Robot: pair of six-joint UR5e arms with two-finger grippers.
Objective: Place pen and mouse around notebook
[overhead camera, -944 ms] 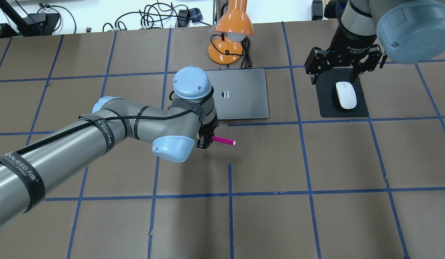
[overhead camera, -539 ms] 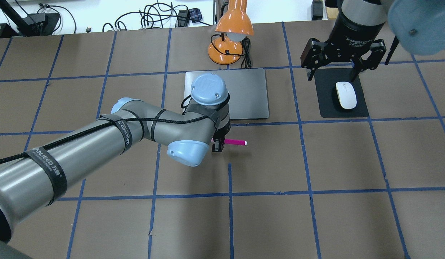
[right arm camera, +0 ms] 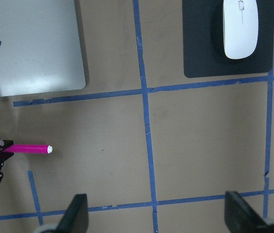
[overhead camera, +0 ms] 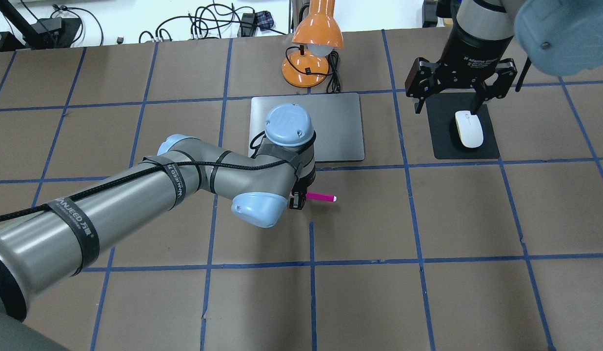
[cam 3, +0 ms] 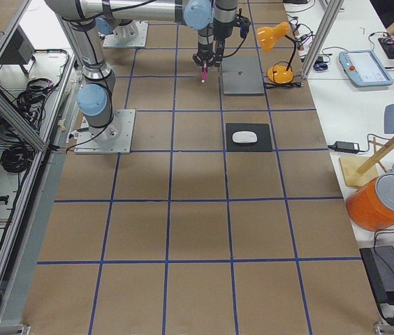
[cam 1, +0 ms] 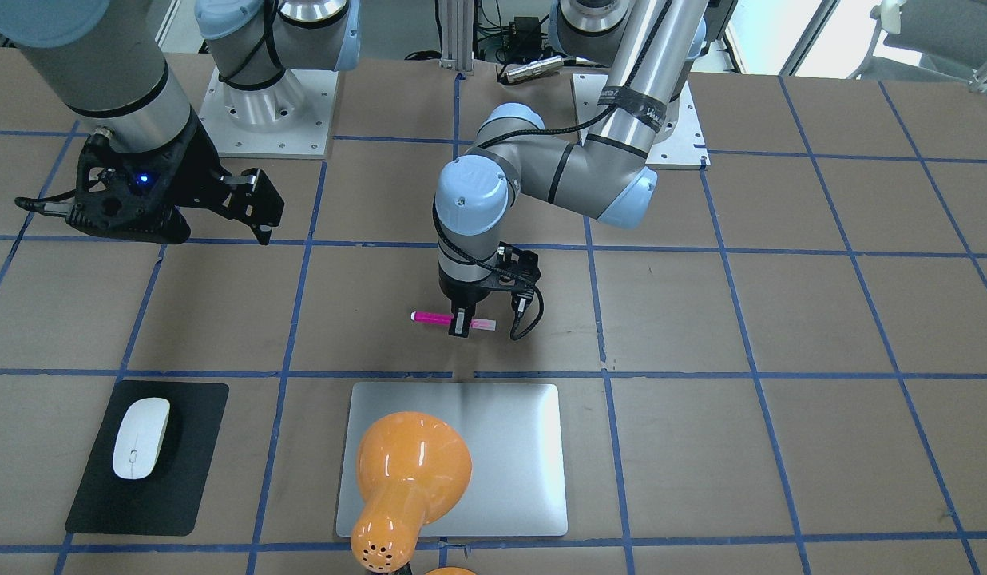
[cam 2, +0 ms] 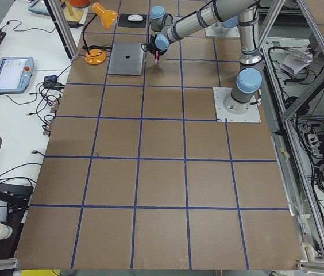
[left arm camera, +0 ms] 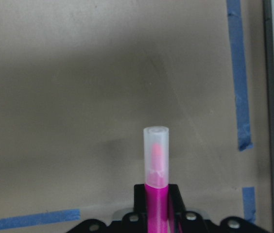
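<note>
My left gripper (overhead camera: 296,200) is shut on the magenta pen (overhead camera: 322,197), which lies level and points right, its pale end free. In the front-facing view the pen (cam 1: 431,318) hangs low over the brown table, just on the robot's side of the silver notebook (cam 1: 501,455). The notebook (overhead camera: 338,126) lies flat just beyond the left gripper. The white mouse (overhead camera: 469,129) rests on a black mat (overhead camera: 489,148). My right gripper (overhead camera: 447,110) hangs open above the mat's far edge, holding nothing. In the right wrist view the mouse (right arm camera: 240,29) sits at the top.
An orange desk lamp (overhead camera: 313,44) with a black cord stands just behind the notebook; its shade (cam 1: 406,471) covers part of the notebook in the front-facing view. Cables lie beyond the table's far edge. Blue tape lines grid the brown table.
My left arm carried the pen to the right, along the notebook's near edge. My right gripper shifted a little back and left over the mat, still open.
</note>
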